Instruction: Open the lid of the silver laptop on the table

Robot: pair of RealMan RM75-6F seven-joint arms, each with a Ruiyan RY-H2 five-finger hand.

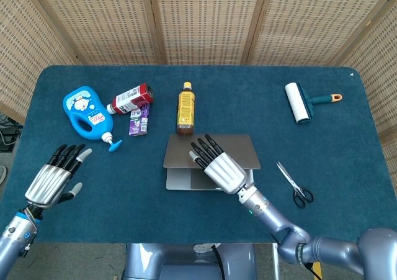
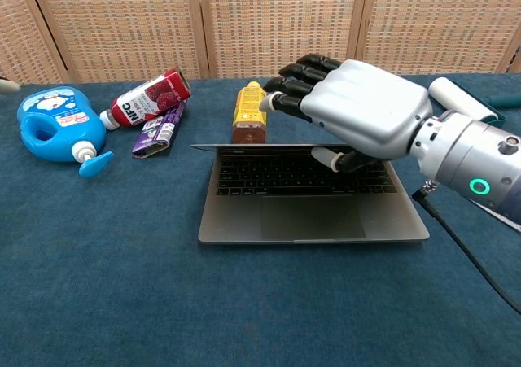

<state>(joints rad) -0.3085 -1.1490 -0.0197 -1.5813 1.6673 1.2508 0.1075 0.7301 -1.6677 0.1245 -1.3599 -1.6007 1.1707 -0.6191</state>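
Observation:
The silver laptop point(image 1: 240, 147) lies at the table's front middle with its lid raised partway. In the chest view the keyboard and palm rest of the laptop point(image 2: 309, 220) show, and the lid appears edge-on as a thin line above them. My right hand point(image 1: 220, 166) grips the lid's free edge, fingers lying over its top. The chest view shows the right hand point(image 2: 362, 107) with its thumb tucked beneath the lid. My left hand point(image 1: 56, 180) hovers over the table's left front, fingers spread and holding nothing.
Behind the laptop lies an amber bottle point(image 1: 185, 106). At the back left are a blue detergent jug point(image 1: 87, 112), a red bottle point(image 1: 131, 98) and a purple pack point(image 1: 139, 120). A lint roller point(image 1: 299, 102) lies back right, scissors point(image 1: 294, 184) right of the laptop.

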